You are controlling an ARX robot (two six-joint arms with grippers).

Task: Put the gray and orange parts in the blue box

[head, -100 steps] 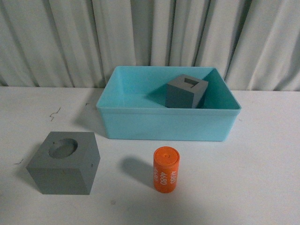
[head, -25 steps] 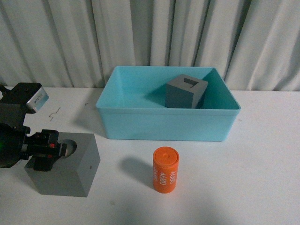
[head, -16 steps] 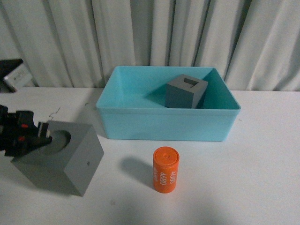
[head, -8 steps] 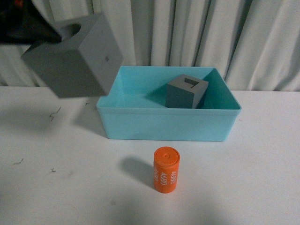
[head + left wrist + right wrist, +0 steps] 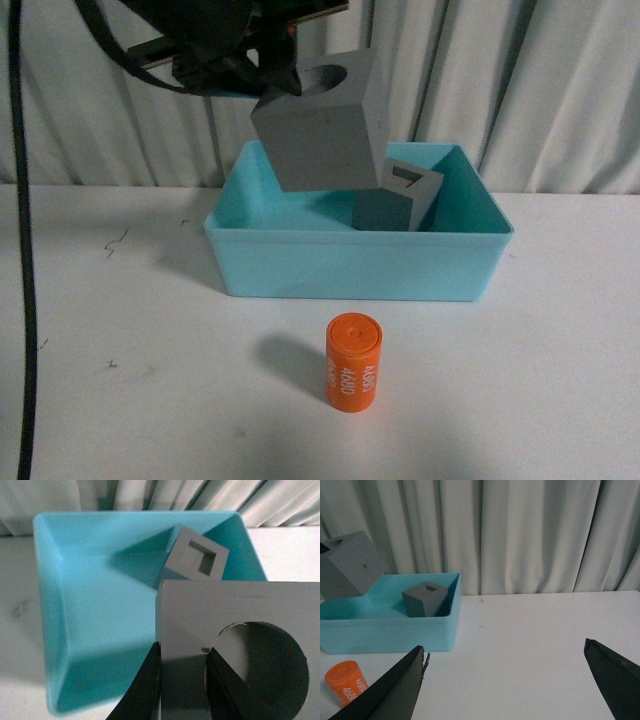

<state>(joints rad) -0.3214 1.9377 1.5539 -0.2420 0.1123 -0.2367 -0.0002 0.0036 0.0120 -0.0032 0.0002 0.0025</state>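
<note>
Here, two matte gray cubes, one orange cylinder, one smooth turquoise box. The round-recess cube hangs tilted above the box, recess up, its wall pinched by the left gripper. The square-recess cube sits inside the box. The cylinder stands upright in front of the box, axis vertical. The right gripper gapes wide.

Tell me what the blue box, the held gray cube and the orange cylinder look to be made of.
The blue box looks like molded plastic: smooth, faintly glossy walls, rounded rim. The held gray cube is matte, even gray, crisp-edged, probably plastic, though that stays open. The orange cylinder is matte with white printed numbers, probably plastic too.
</note>
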